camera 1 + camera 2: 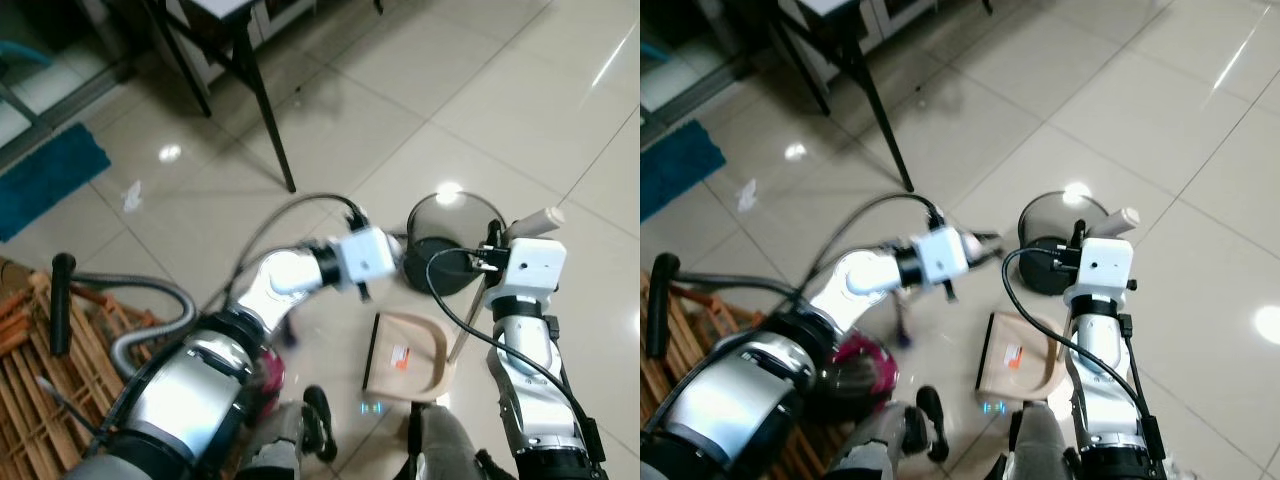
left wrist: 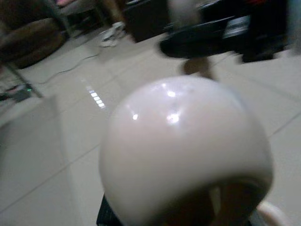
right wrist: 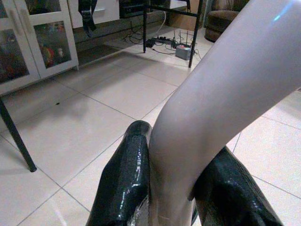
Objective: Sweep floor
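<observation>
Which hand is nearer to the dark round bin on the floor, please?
The right hand, shut on the dustpan handle beside the bin. The left hand sits just off the bin's other side, apparently gripping something pale.

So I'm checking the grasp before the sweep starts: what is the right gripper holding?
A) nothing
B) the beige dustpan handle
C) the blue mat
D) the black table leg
B: in the right wrist view the two black fingers clamp the beige dustpan handle, and in the head view the right gripper sits on that handle above the dustpan.
</observation>
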`<state>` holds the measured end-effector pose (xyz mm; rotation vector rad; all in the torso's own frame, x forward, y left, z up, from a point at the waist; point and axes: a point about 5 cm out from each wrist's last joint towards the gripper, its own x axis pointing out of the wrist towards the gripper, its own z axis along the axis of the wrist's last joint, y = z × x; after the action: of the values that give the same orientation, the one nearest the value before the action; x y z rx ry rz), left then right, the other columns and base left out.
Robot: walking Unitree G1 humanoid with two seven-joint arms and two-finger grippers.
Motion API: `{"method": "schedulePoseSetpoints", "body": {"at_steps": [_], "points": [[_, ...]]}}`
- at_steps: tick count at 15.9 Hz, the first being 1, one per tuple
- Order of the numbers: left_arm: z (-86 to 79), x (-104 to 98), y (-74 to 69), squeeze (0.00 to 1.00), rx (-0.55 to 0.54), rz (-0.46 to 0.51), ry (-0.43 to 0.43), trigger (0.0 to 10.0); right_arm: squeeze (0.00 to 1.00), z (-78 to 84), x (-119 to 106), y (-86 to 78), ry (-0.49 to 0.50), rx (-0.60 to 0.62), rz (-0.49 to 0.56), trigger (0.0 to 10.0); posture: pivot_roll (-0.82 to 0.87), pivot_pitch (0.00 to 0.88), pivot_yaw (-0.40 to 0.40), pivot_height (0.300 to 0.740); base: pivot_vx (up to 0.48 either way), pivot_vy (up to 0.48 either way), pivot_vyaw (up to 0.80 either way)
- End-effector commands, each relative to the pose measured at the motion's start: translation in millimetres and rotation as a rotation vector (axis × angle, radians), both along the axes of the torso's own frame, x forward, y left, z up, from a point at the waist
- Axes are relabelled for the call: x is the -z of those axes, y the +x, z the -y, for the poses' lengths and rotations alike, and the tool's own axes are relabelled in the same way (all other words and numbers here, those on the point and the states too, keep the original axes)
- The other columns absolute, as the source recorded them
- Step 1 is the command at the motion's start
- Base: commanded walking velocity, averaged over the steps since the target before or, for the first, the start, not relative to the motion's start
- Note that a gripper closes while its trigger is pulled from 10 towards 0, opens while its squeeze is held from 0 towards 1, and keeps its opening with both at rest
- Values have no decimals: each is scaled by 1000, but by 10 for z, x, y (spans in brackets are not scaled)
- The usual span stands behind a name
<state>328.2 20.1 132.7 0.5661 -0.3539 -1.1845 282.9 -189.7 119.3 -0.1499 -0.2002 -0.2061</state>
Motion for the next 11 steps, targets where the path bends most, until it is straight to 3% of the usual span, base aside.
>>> {"method": "schedulePoseSetpoints", "body": {"at_steps": [1,4,6,9,11], "points": [[4,34,-54,0,45,3,1,10000,0,-17,168,-60,-9,-1,-87,10000,-85,406,191,740,0,0,0],[87,31,-134,0,116,-4,-36,10000,0,-18,158,-32,-12,-5,-87,10000,-80,403,189,740,0,0,0],[104,66,-237,0,229,-7,-20,10000,0,-28,164,-22,-10,-13,-87,10000,-71,392,187,740,0,0,0],[-40,122,-396,0,419,-3,40,10000,0,-31,185,9,3,-28,-88,10000,-33,340,175,740,0,0,0],[-176,93,-412,0,459,7,69,10000,0,-24,181,54,4,-38,-86,10000,-13,324,163,740,0,0,0]]}}
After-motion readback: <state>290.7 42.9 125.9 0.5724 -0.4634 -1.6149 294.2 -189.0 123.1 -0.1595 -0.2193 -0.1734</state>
